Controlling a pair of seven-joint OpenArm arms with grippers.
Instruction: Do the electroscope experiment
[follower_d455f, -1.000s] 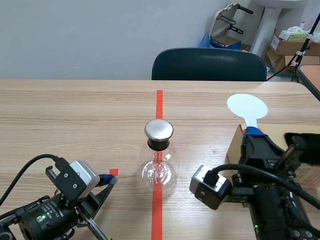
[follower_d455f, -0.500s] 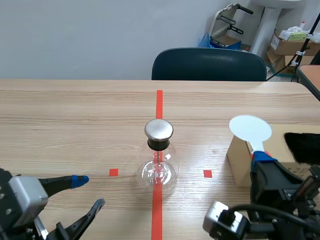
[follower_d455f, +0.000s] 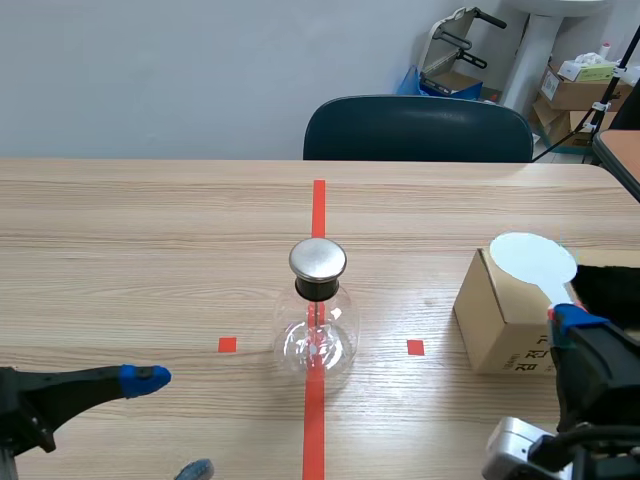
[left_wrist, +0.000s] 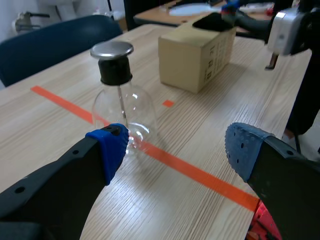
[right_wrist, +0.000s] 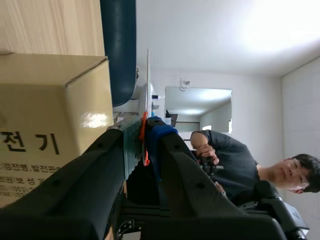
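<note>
We had the white round plastic paddle (follower_d455f: 533, 260) clamped in our right gripper (follower_d455f: 568, 318), with the silver-capped clear glass flask (follower_d455f: 318, 335) well off to its left.

Scene view: robot side, facing across table (follower_d455f: 150, 230).
Left wrist view: low, close; shares flask (left_wrist: 120, 102), box (left_wrist: 195, 55).
Right wrist view: sideways, against box.

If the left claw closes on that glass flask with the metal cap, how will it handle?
The glass flask looks thin-walled and clear, so probably fragile; squeeze gently. Its round, smooth bulb may slip in a grip. The metal cap sits high on a narrow neck, so a push up there could tip it.
</note>
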